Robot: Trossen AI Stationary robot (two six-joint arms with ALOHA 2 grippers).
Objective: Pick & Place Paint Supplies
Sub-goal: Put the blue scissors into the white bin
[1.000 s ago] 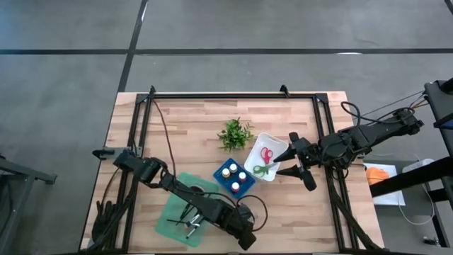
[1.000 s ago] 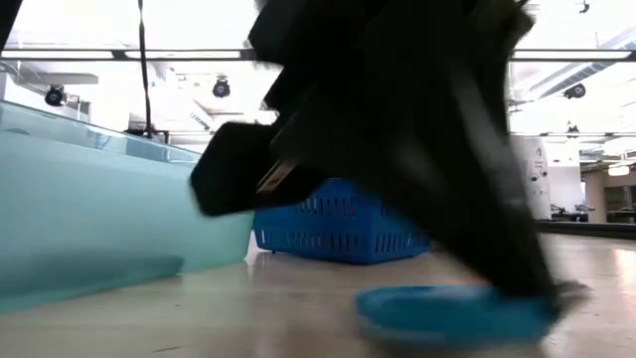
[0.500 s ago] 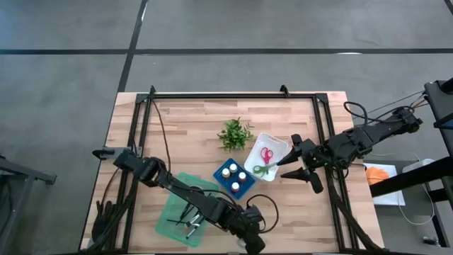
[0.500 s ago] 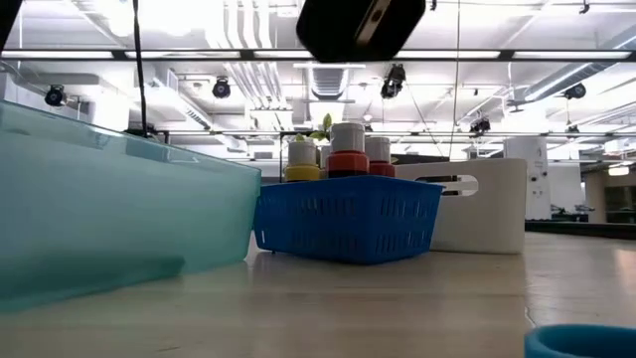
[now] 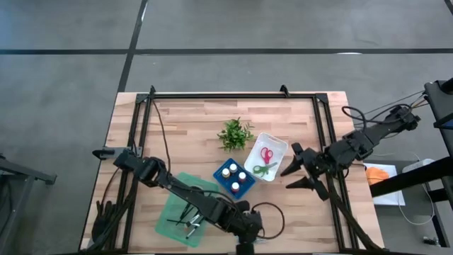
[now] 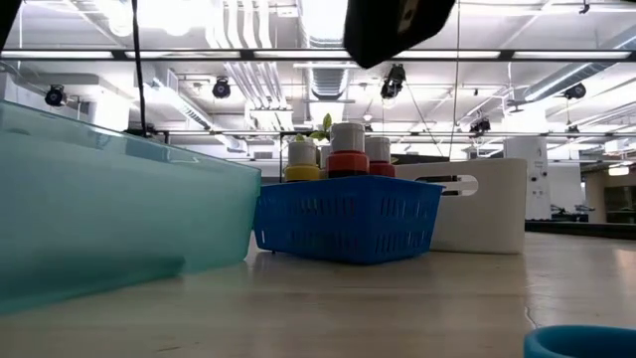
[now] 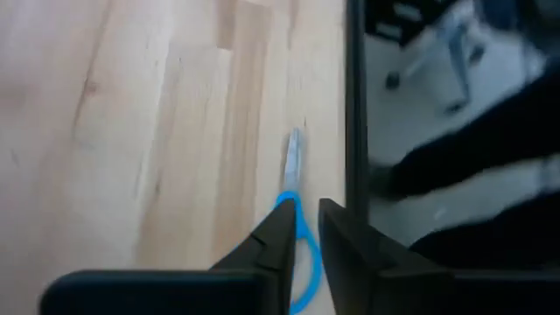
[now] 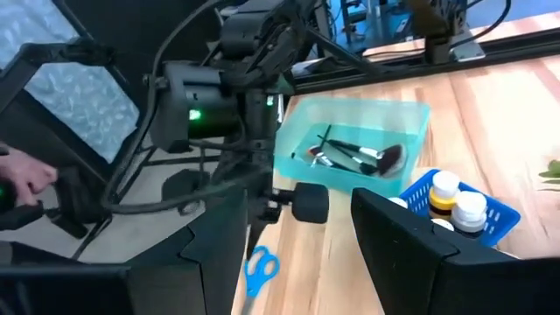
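Wooden table (image 5: 191,120), teal tray (image 5: 173,212) with brushes (image 8: 354,157). Blue basket (image 6: 343,217) holds paint bottles (image 6: 348,149). White bin (image 5: 277,147) holds red and green scissors (image 5: 265,161). Left gripper (image 7: 302,232) at front edge above blue scissors (image 7: 296,223) (fingers narrowly apart, gripping nothing). Right gripper (image 5: 297,177) spread, beside white bin.

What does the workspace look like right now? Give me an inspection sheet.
Surface: wooden table, bare in the middle.
Job's things: blue scissors on the table by its edge; brushes in the teal tray; paint bottles in the blue basket; red scissors and green scissors in the white tray.
Clutter: small plant.
Claws: left claw over the blue scissors, narrow gap; right claw open, beside the white tray.
Cables: black cable across the table.
Surroundings: a person's hand.
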